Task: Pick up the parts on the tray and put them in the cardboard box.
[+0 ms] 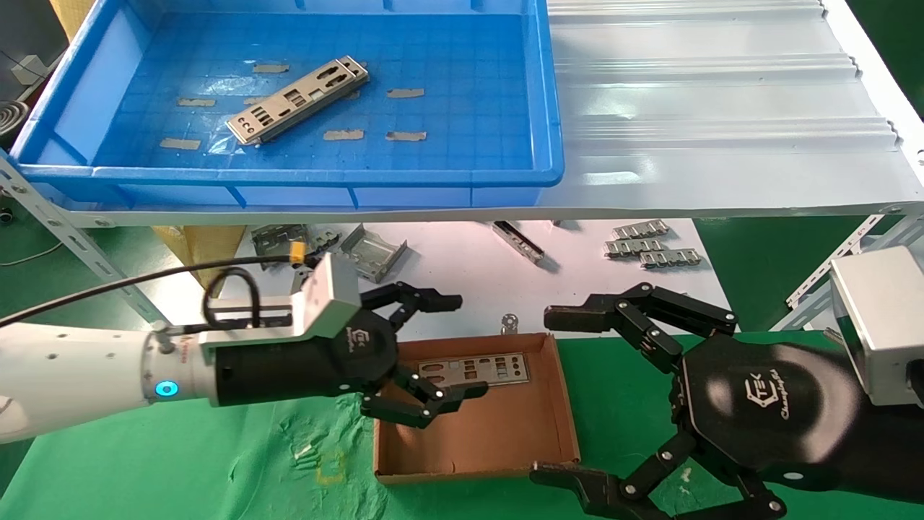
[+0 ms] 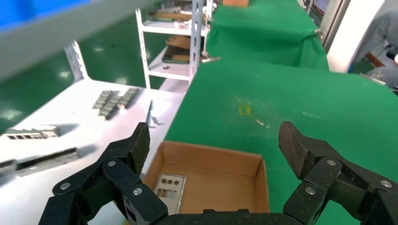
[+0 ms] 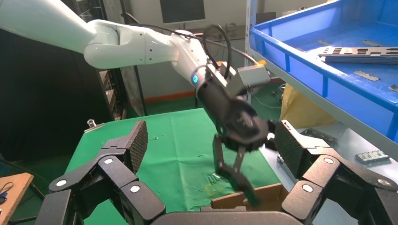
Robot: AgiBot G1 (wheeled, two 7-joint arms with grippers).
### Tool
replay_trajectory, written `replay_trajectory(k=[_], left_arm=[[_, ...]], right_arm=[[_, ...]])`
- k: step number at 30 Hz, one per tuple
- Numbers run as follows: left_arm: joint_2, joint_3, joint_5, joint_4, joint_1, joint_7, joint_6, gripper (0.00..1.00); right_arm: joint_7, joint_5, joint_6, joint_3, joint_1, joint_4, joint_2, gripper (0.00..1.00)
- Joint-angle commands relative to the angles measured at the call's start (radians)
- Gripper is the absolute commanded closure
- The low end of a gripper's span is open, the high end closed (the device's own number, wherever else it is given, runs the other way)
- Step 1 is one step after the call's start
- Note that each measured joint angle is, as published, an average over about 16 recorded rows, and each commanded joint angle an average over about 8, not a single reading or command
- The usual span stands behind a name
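One part (image 1: 297, 101) left flat on tray (image 1: 548, 101) floor; another part (image 1: 474, 370) laid in cardboard box (image 1: 498, 433). Thin, stiff, light, slippery plate judged; grip across long edges advised. Left gripper (image 1: 453, 347) spread wide above box, nothing held. Right gripper (image 1: 556, 393) beside box, likewise spread, nothing held.

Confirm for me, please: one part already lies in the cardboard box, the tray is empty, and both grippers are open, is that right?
Not quite: the tray is not empty. The head view shows parts lying on its floor. The rest holds: one part lies in the cardboard box, and the left gripper and right gripper are open.
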Motion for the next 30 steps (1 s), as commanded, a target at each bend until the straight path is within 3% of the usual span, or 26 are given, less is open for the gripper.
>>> replay_trajectory(k=[1, 30], left_arm=[[-0.021, -0.010, -0.017, -0.028, 0.012, -0.014, 0.005, 0.00], [-0.331, -0.156, -0.257, -0.426, 0.184, -0.223, 0.074, 0.00]], right_arm=[[0.000, 0.000, 0.000, 0.000, 0.000, 0.000, 0.000, 0.00], [0.000, 0.000, 0.000, 0.000, 0.000, 0.000, 0.000, 0.00]])
